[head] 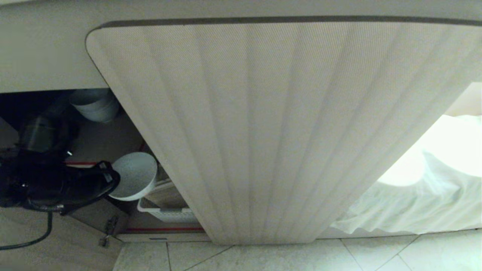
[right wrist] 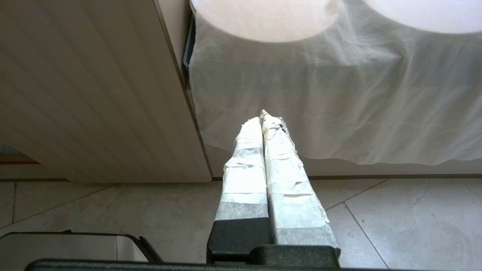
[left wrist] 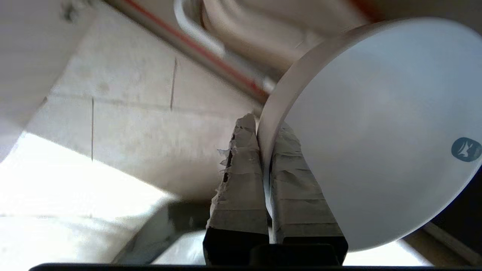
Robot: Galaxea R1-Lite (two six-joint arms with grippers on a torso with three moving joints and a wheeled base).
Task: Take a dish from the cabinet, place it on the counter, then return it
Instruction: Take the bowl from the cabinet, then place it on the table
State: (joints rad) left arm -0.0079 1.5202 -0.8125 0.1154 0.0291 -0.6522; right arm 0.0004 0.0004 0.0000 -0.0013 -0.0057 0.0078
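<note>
White and round, the dish [head: 134, 175] is pinched by its rim in the left pincer [left wrist: 263, 130]. One taped finger [left wrist: 241, 180] sits outside the rim and one inside. The dish is tipped on its side, in the air at the open mouth of the cabinet [head: 263, 124], just above a white basket [head: 169, 214]. Grey-white bowls [head: 96, 105] are stacked deeper inside. The right pincer [right wrist: 265, 118] is pressed together with nothing in it, low over the tiled floor [right wrist: 395, 218] by a white cloth [right wrist: 331, 94].
</note>
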